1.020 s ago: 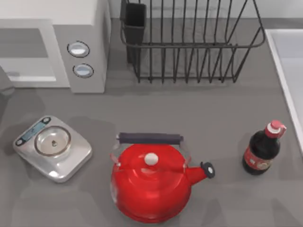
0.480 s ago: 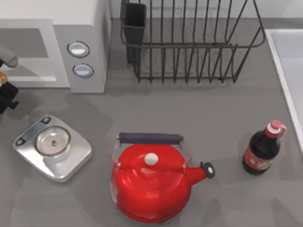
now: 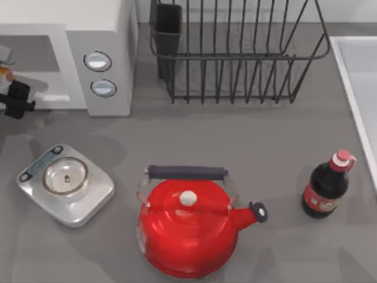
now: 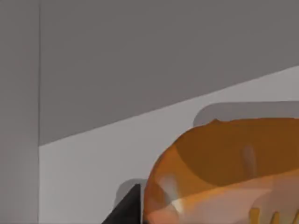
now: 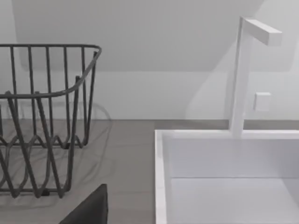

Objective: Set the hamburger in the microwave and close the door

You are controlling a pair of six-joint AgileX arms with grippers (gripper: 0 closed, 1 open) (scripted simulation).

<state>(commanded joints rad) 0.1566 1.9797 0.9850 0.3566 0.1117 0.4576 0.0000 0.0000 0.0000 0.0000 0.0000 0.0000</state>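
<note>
The hamburger [image 4: 224, 168] sits pinched in my left tool [image 3: 15, 94], at the far left of the bench, right at the mouth of the microwave [image 3: 88, 35]. In the left wrist view the bun hangs above the pale grey floor of the cavity, so I judge I'm in the placing step, with nothing set down yet. Next I need to carry it deeper inside, lower it to the floor, spread the tool, then back out and find the door to swing shut. My right arm is parked near the sink [image 5: 224, 177] and the rack [image 3: 235, 53]; I cannot tell its tool's state.
</note>
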